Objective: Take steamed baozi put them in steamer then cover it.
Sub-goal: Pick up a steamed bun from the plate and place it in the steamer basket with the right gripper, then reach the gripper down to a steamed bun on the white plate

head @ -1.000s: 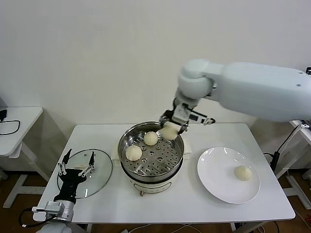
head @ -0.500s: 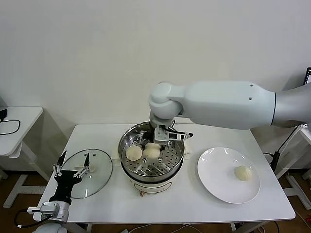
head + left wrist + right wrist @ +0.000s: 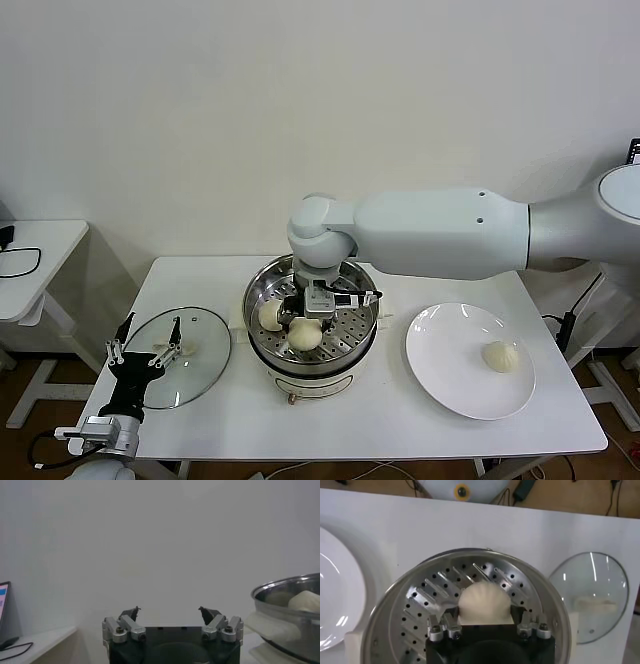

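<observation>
Holding a baozi (image 3: 484, 603) between its fingers, the right gripper (image 3: 308, 322) lowers it onto the tray inside the steamer (image 3: 262, 340). Next the fingers should let go. One baozi (image 3: 500, 355) waits on the plate (image 3: 440, 370). The left gripper (image 3: 148, 350), fingers spread, hovers by the cover (image 3: 205, 340) on the bench (image 3: 400, 420).

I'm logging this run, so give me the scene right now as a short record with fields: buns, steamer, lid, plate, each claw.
buns in steamer: two visible on the tray; one lies free, one sits between the right claw's fingers
bun on plate: one
steamer: uncovered, mid-table
lid: flat on the table, on the steamer's left
plate: on the steamer's right
right claw: low inside the steamer, around a bun
left claw: open, over the lid, empty
</observation>
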